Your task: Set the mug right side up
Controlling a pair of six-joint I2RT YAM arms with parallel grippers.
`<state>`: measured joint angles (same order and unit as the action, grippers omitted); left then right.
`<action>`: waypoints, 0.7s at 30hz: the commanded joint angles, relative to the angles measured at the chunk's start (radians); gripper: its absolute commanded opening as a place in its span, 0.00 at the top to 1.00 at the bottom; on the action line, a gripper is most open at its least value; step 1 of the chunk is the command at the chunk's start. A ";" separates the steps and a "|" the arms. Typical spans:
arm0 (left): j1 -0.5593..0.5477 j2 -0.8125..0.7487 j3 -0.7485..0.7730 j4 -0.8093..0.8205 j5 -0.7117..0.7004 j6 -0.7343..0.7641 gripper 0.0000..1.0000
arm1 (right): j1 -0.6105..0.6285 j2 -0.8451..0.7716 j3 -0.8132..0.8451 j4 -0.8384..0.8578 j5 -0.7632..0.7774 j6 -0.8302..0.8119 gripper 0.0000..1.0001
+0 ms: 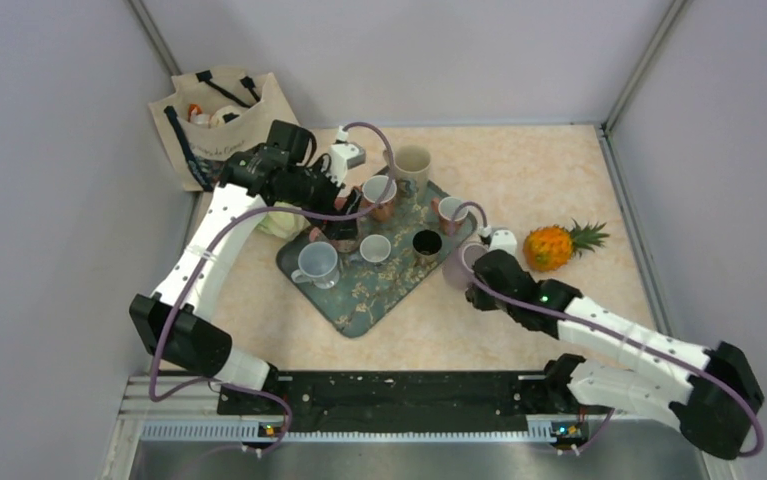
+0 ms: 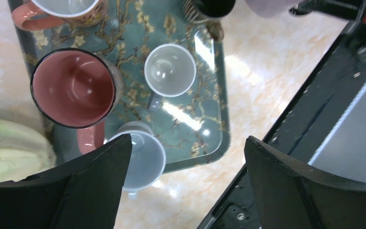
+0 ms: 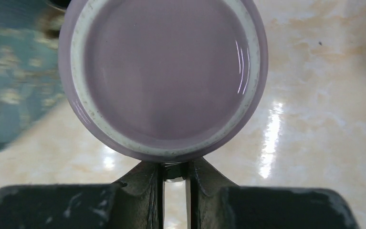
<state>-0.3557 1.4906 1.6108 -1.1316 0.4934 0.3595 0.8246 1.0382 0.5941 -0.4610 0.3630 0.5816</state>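
The lilac mug (image 3: 162,76) is just off the right edge of the floral tray (image 1: 364,300), over the pale marbled surface (image 1: 539,170). Its flat base and unglazed foot ring are turned straight toward the right wrist camera. The right fingers (image 3: 147,191) are drawn close together, clamped on a small part of the mug at the lower edge of its body (most of that part is hidden behind the mug). Whether the mug touches the surface cannot be told. The left fingers (image 2: 99,176) are spread wide apart with nothing between them. They hang above the tray's left half, over a pink mug (image 2: 73,88), a grey cup (image 2: 170,70) and a pale blue cup (image 2: 145,160), all upright on the tray. A beige cup (image 1: 412,162) stands at the tray's far corner. A cabbage (image 2: 9,150) lies just off the tray's left edge, a pineapple (image 1: 554,245) lies to the tray's right beyond the lilac mug, and a tote bag (image 1: 221,120) leans well behind the tray's left side.
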 commanded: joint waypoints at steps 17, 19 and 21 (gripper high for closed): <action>0.043 -0.108 0.010 0.571 0.651 -0.734 0.21 | 0.007 -0.046 0.261 0.901 -0.426 0.279 1.00; 0.043 -0.107 -0.004 0.592 0.651 -0.755 0.25 | 0.007 -0.014 0.281 0.930 -0.436 0.282 1.00; 0.043 -0.105 -0.006 0.588 0.640 -0.748 0.27 | 0.007 0.005 0.291 0.953 -0.436 0.278 1.00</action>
<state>-0.3103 1.4002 1.6264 -0.6582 1.0859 -0.2966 0.8253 1.0412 0.7937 0.2398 -0.0196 0.8429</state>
